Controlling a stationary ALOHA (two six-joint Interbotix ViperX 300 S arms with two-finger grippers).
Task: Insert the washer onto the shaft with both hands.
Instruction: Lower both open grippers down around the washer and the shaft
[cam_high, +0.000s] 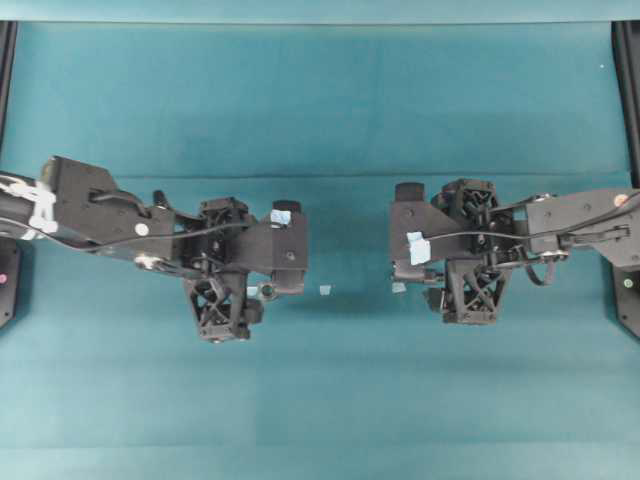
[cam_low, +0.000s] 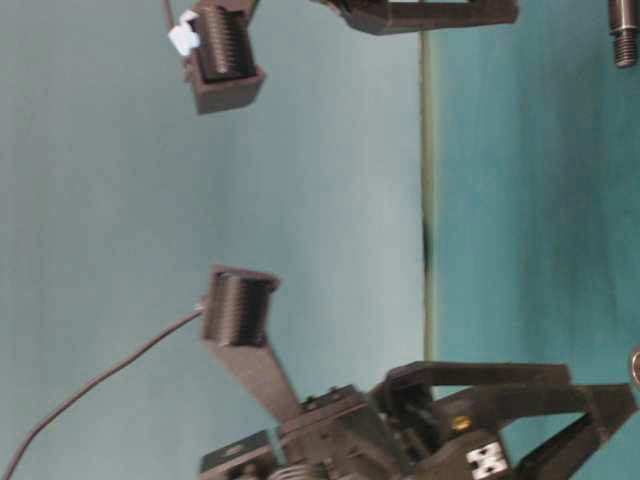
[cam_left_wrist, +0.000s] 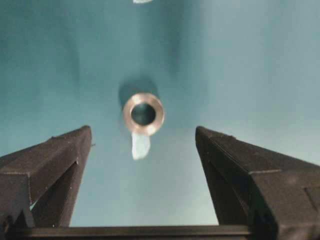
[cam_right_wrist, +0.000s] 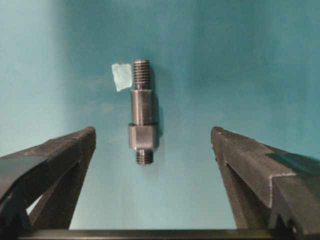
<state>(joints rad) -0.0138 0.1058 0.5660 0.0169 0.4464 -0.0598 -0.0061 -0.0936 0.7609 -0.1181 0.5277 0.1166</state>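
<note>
Overhead view looks straight down on the teal table (cam_high: 320, 100); table-level view sits close, turned sideways; each wrist view looks down closely between its own fingers; all share the table's middle.

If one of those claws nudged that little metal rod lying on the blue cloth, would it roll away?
Probably only a little. The shaft lies flat on the cloth, and its round threaded ends could roll, but the wider blocky collar looks flat-sided, which should stop it soon. It looks like solid metal, so likely stiff and heavy for its size. Its smooth sides may be slippery between the right gripper fingers.
</note>
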